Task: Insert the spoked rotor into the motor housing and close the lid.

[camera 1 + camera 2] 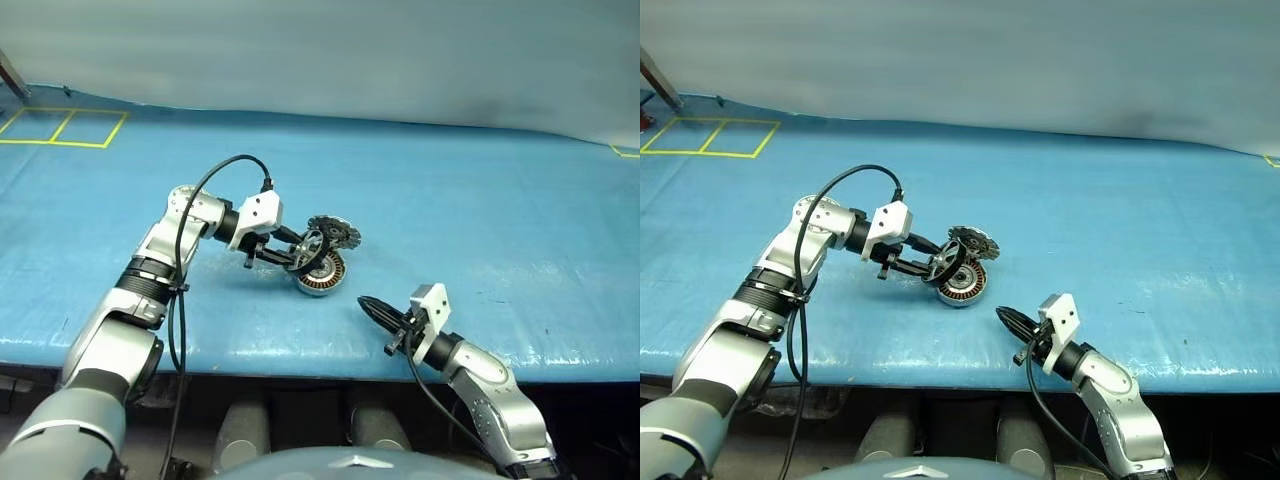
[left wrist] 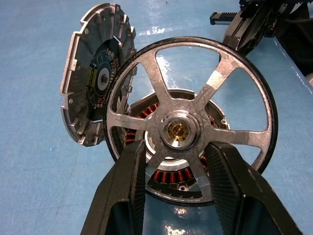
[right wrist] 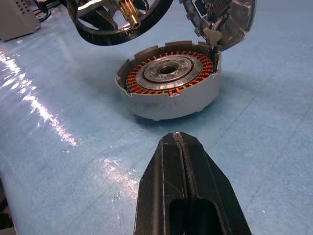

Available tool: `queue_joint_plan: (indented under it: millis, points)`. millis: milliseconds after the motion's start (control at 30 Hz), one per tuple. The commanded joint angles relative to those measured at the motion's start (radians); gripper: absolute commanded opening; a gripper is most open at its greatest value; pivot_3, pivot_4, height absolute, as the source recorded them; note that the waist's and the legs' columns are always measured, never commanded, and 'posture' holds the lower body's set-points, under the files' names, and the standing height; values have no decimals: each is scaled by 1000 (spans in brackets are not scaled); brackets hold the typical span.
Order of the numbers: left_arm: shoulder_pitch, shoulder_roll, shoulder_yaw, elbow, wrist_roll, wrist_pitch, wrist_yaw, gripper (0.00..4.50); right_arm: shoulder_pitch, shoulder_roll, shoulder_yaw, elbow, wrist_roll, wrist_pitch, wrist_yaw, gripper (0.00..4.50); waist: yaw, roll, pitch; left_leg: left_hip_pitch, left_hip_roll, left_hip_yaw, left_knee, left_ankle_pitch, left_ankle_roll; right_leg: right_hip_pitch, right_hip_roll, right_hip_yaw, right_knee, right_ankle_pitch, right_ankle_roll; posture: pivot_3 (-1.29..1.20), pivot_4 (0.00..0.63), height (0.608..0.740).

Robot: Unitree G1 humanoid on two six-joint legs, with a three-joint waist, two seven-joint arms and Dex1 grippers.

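The left fingers [image 2: 132, 196] grip the rotor [image 2: 188, 120] by its spokes just above the housing [image 3: 168, 85], a rigid, probably slippery metal wheel; the right fingers [image 3: 183, 191] are closed, empty.

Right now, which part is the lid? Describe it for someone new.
On the blue table, find the motor housing with copper windings. The lid is the grey disc standing open, hinged at its edge. Unlike the spoked rotor in the left pincer, it has no open spokes.

Spoked rotor [image 3: 120, 19] above motor housing [image 3: 168, 90], lid [image 3: 227, 19] raised behind
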Motion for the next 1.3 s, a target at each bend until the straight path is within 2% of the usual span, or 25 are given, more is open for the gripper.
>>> queue_joint_plan:
  millis: [33, 467, 1233, 1267, 1300]
  points:
    - [-40, -20, 3, 21, 17, -35, 10, 1554, -5, 10, -2, 2, 1, -34, 6, 0, 0, 0, 0, 0, 0, 0, 0, 0, 0, 0, 0, 0, 0, 0, 0, 0, 150, 740]
    - [-63, -65, -10, 92, 75, -104, 31, 1554, -11, 11, 2, 11, -33, -54, -17, 0, 0, 0, 0, 0, 0, 0, 0, 0, 0, 0, 0, 0, 0, 0, 0, 0, 150, 740]
    - [-62, -71, -36, 127, 128, -159, 34, 1554, -29, 12, 0, 2, -35, -47, -22, 0, -1, 0, 0, 0, 0, 0, 0, 0, 0, 0, 0, 0, 0, 0, 0, 0, 150, 740]
    - [-63, -71, -37, 128, 130, -162, 36, 2283, -29, 13, 0, 2, -36, -48, -23, 0, -1, 0, 0, 0, 0, 0, 0, 0, 0, 0, 0, 0, 0, 0, 0, 0, 150, 740]
    - [-64, -72, -36, 130, 134, -166, 45, 2498, -30, 14, 1, 3, -36, -49, -23, 0, -1, 0, 0, 0, 0, 0, 0, 0, 0, 0, 0, 0, 0, 0, 0, 0, 150, 740]
